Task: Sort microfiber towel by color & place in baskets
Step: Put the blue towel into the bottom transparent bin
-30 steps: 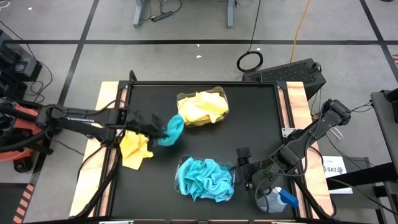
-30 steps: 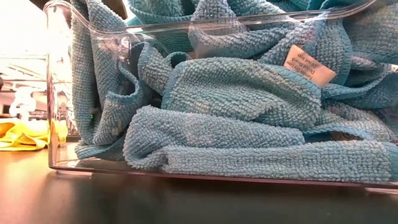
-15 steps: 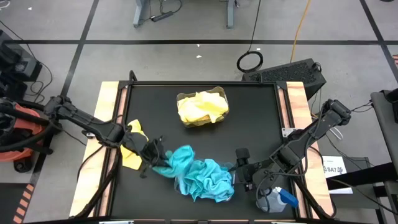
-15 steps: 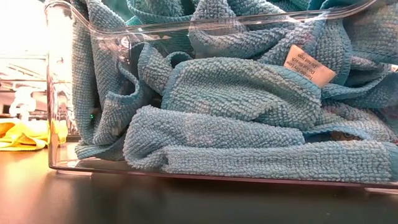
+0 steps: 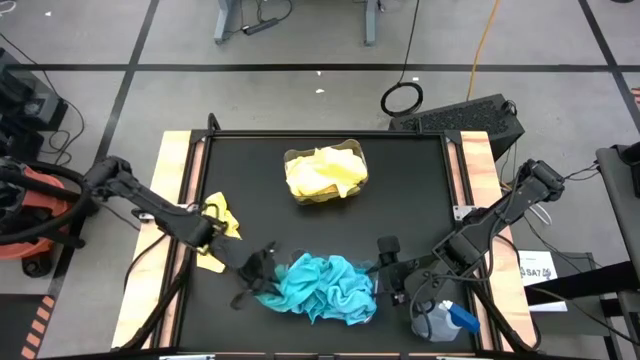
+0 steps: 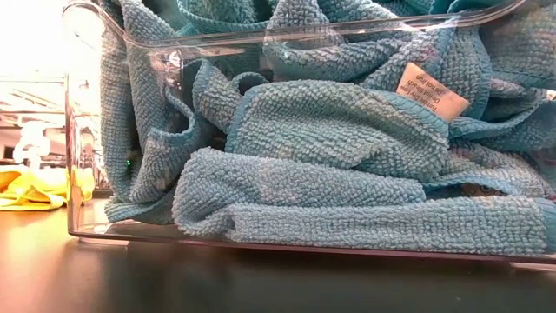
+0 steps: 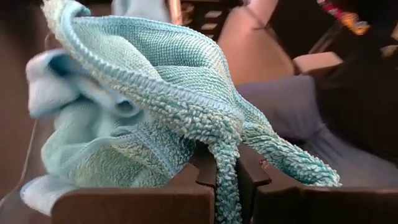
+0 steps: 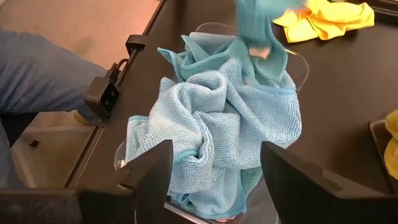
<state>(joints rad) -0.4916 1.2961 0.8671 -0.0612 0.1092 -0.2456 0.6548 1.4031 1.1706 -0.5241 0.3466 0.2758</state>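
Left pincer (image 5: 262, 270) clamps turquoise towel (image 7: 155, 112) beside blue-filled basket (image 6: 261, 130).

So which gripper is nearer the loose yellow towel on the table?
Left. The left gripper sits just beside the loose yellow towel, at the blue basket's left edge; the right gripper is across that basket.

Black table (image 5: 400, 200), two towel-filled baskets (image 5: 326, 176) (image 5: 330, 290), loose yellow towel (image 5: 215, 225), spray bottle (image 5: 440, 322)

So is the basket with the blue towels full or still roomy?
Full. The blue towels heap above the clear basket's rim, and the low view shows them packed against its wall.
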